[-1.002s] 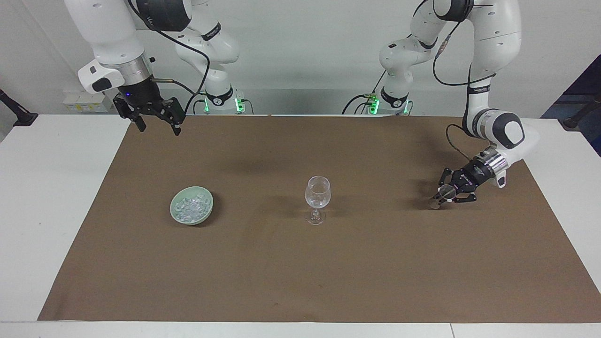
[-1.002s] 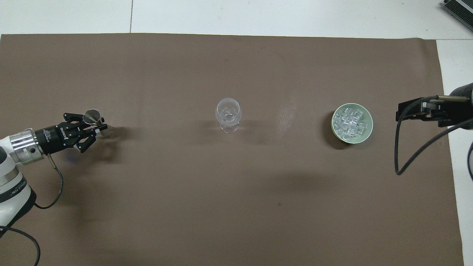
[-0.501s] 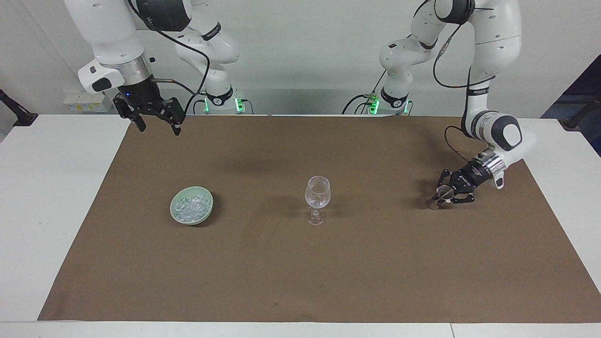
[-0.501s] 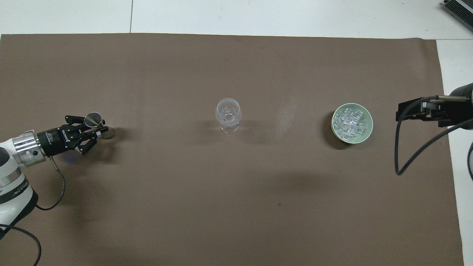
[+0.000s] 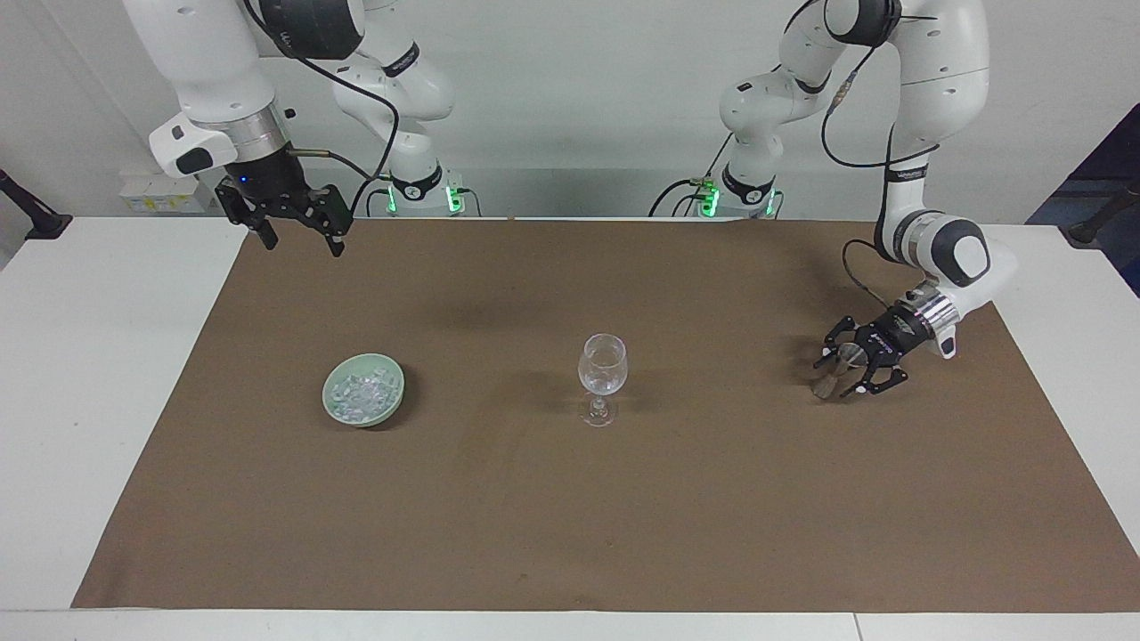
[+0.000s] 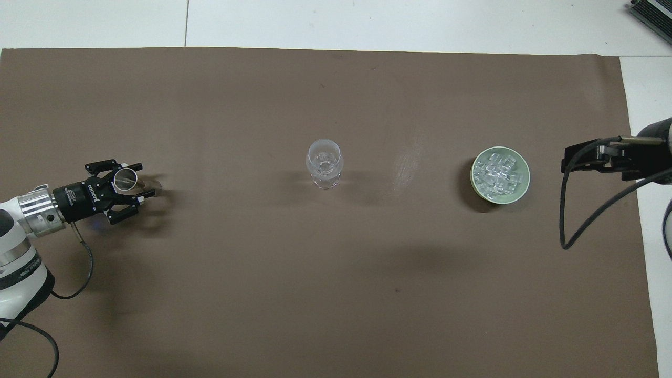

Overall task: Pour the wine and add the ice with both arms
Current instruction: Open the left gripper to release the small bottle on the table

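A clear wine glass (image 5: 603,369) (image 6: 324,160) stands upright mid-table; I cannot make out any wine in it. The ice (image 5: 361,390) (image 6: 499,172) is heaped in a pale green bowl (image 5: 398,385) (image 6: 526,178) toward the right arm's end. My left gripper (image 5: 839,374) (image 6: 138,180) sits low over the mat at the left arm's end. It is open, its fingers spread on either side of a small metal measuring cup (image 5: 826,383) (image 6: 126,178). My right gripper (image 5: 303,245) (image 6: 569,160) hangs open and empty, high over the mat's edge near the robots.
A brown mat (image 5: 712,499) (image 6: 336,273) covers most of the white table (image 5: 107,356). The glass stands between the bowl and the metal cup, with bare mat around each.
The left gripper's fingers, closed on the metal cup before, have spread apart around it. The hand has moved slightly forward. The right arm has barely moved.
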